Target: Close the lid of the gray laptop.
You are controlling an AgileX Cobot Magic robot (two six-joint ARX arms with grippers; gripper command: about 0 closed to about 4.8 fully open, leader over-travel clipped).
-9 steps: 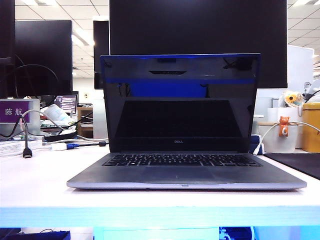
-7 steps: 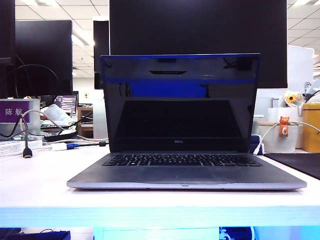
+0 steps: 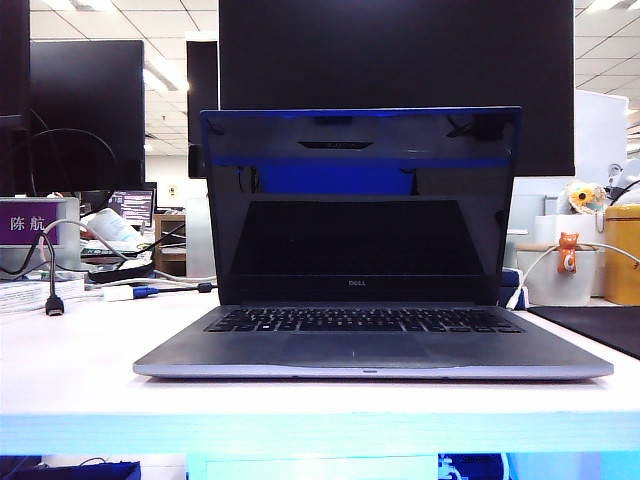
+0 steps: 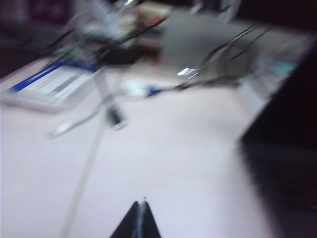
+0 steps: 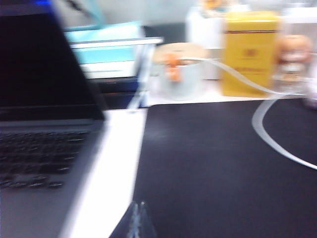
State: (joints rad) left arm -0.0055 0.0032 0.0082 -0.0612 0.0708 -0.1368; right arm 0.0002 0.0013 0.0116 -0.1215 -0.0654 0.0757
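Note:
The gray laptop [image 3: 370, 352] sits in the middle of the white table, its lid [image 3: 360, 200] standing upright with the glossy black DELL screen facing the exterior camera. Neither gripper appears in the exterior view. My left gripper [image 4: 140, 204] is shut and empty over bare white table, left of the laptop's dark edge [image 4: 290, 163]; that view is blurred. My right gripper [image 5: 138, 206] is shut and empty above the edge of a black mat [image 5: 218, 163], just right of the laptop's keyboard [image 5: 34, 158] and lid [image 5: 39, 64].
A large black monitor [image 3: 400, 60] stands behind the laptop. Loose cables [image 4: 114, 116] and papers [image 4: 44, 87] lie at the left. At the right are stacked books [image 5: 114, 54], a white cup [image 5: 179, 72], a yellow box [image 5: 250, 52] and a white cable [image 5: 277, 144].

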